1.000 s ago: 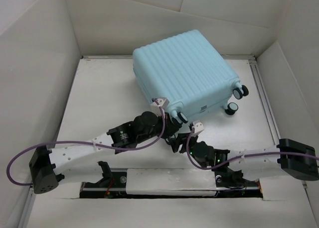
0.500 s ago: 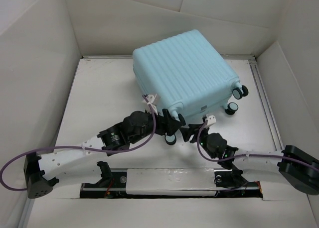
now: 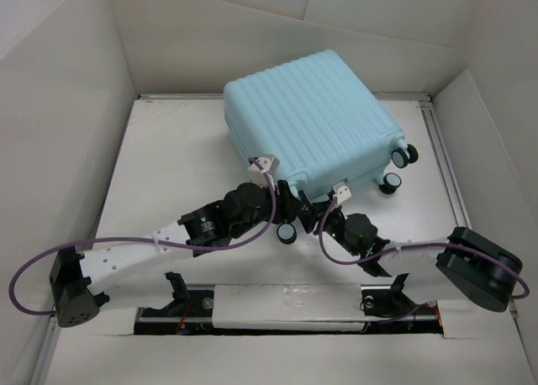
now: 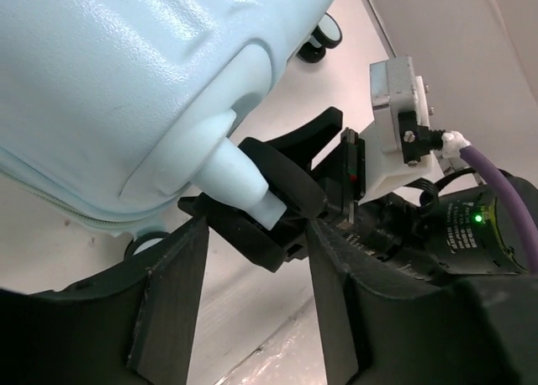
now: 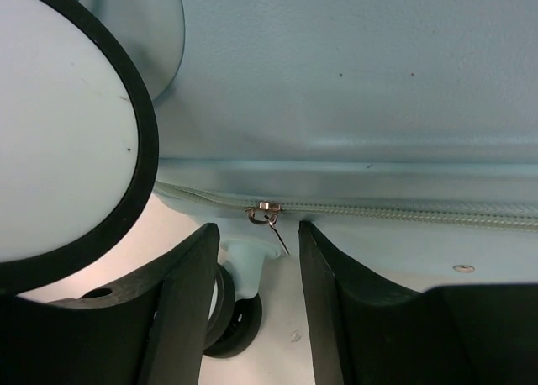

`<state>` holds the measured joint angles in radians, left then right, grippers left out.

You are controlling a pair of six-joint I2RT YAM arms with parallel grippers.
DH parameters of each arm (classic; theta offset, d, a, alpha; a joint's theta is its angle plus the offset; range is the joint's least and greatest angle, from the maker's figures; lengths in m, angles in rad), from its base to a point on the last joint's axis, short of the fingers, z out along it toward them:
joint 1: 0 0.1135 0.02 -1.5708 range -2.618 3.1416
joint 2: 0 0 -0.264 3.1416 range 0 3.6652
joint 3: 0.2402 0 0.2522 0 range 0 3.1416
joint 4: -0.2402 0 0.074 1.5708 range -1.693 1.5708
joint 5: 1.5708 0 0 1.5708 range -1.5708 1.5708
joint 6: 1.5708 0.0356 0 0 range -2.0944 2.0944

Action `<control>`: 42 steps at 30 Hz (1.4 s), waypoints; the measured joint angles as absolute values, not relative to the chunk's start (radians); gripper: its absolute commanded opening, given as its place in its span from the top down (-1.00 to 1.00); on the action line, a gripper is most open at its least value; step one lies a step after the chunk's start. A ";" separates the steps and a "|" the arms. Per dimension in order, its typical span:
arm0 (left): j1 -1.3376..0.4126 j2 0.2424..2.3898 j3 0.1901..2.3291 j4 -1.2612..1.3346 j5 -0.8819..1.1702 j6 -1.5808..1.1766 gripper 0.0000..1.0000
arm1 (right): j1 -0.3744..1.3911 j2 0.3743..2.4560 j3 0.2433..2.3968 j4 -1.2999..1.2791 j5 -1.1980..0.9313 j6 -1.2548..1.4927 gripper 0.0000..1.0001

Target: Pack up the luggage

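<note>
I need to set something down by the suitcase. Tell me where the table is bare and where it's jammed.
Widest bare table: left of the luggage, up to the left wall. A smaller patch lies between its wheels and the right arm. Crowded: the luggage's near edge, where left gripper and right gripper meet.

The left arm [image 3: 126, 255] reaches from the lower left of the frame up toward the centre. Its left gripper [image 3: 292, 202] points right, fingers [image 4: 168, 309] apart. The right arm [image 3: 420, 255] stretches low from the lower right. Its right gripper [image 3: 322, 214] points up-left, just beside the left one, fingers [image 5: 181, 301] parted by a narrow gap.
</note>
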<state>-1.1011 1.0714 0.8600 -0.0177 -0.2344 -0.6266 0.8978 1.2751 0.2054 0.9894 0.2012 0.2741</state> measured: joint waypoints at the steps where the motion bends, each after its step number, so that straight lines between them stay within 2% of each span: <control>1: -1.101 1.073 0.860 -0.018 -0.238 -0.625 0.13 | 0.898 1.282 0.204 1.000 0.202 0.271 -0.01; 2: -1.102 1.076 0.861 -0.019 -0.244 -0.622 0.23 | 0.898 1.293 0.202 1.019 0.202 0.268 -0.01; 3: -1.099 1.080 0.861 -0.020 -0.249 -0.618 0.29 | 0.898 1.304 0.201 1.036 0.202 0.265 0.09; 5: -1.093 1.089 0.861 -0.021 -0.255 -0.615 0.40 | 0.898 1.331 0.200 1.069 0.206 0.250 0.38; 6: -1.091 1.095 0.861 -0.020 -0.252 -0.615 0.48 | 0.897 1.346 0.200 1.083 0.207 0.243 0.66; 10: -1.080 1.118 0.861 -0.014 -0.234 -0.615 0.65 | 0.897 1.382 0.189 1.142 0.218 0.230 1.00; 17: -1.067 1.140 0.863 0.022 -0.221 -0.610 0.84 | 0.962 1.373 0.159 1.198 0.314 0.245 1.00; 24: -1.074 1.213 0.946 -0.020 -0.179 -0.606 0.86 | 1.177 1.441 0.210 1.197 0.614 0.252 1.00; 29: -1.071 1.272 1.054 -0.148 -0.151 -0.597 0.89 | 1.320 1.574 0.337 1.201 0.871 0.262 1.00; 34: -1.058 1.335 1.176 -0.295 -0.090 -0.575 0.89 | 1.391 1.703 0.477 1.200 1.101 0.316 1.00; 36: -1.048 1.357 1.217 -0.346 -0.064 -0.566 0.82 | 1.399 1.747 0.533 1.204 1.178 0.355 1.00; 37: -1.042 1.365 1.234 -0.368 -0.056 -0.564 0.72 | 1.402 1.771 0.563 1.203 1.216 0.369 1.00; 38: -1.035 1.370 1.246 -0.375 -0.052 -0.573 0.54 | 1.406 1.794 0.593 1.188 1.230 0.355 1.00; 39: -1.034 1.376 1.256 -0.381 -0.046 -0.580 0.28 | 1.406 1.817 0.634 1.149 1.235 0.332 0.86; 40: -1.034 1.383 1.264 -0.388 -0.044 -0.584 -0.21 | 1.406 1.837 0.666 1.124 1.252 0.311 0.62; 41: -1.033 1.387 1.269 -0.396 -0.041 -0.589 -0.38 | 1.407 1.845 0.684 1.113 1.262 0.310 0.07; 42: -1.035 1.387 1.271 -0.393 -0.038 -0.583 -0.50 | 1.415 1.847 0.697 1.107 1.216 0.306 -0.14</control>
